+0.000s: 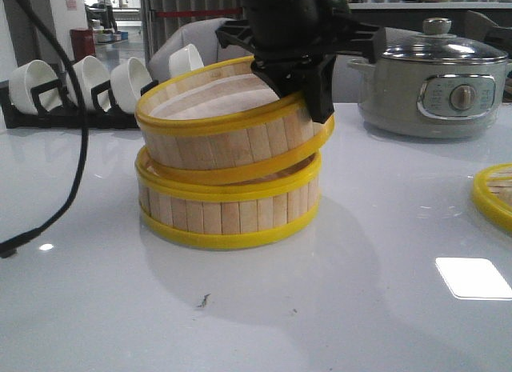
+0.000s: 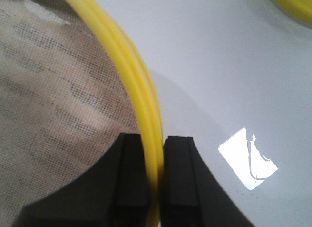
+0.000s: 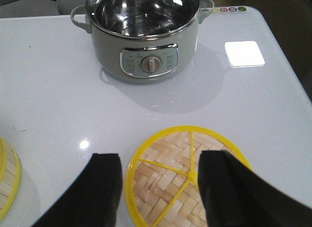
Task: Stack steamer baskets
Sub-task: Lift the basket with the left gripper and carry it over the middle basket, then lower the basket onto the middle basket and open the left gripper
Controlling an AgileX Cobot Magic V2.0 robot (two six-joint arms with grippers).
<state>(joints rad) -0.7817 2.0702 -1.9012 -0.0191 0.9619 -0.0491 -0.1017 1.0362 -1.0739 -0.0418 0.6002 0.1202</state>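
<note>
Two steamer baskets show in the front view. The lower basket (image 1: 228, 208) sits flat on the white table. The upper basket (image 1: 224, 140) lies on it tilted, its left side resting on the lower rim and its right side raised. My left gripper (image 1: 316, 100) is shut on the upper basket's right rim. In the left wrist view the fingers (image 2: 178, 178) pinch the yellow rim (image 2: 141, 90), with the whitish liner (image 2: 58, 90) beside it. My right gripper (image 3: 161, 158) is open and empty above a flat woven bamboo lid (image 3: 165, 183) with a yellow rim.
A grey electric pot (image 1: 436, 88) with a glass lid stands at the back right. The woven lid (image 1: 494, 194) lies at the table's right edge. A rack of white bowls (image 1: 88, 84) stands at the back left. A black cable (image 1: 76, 164) hangs at the left.
</note>
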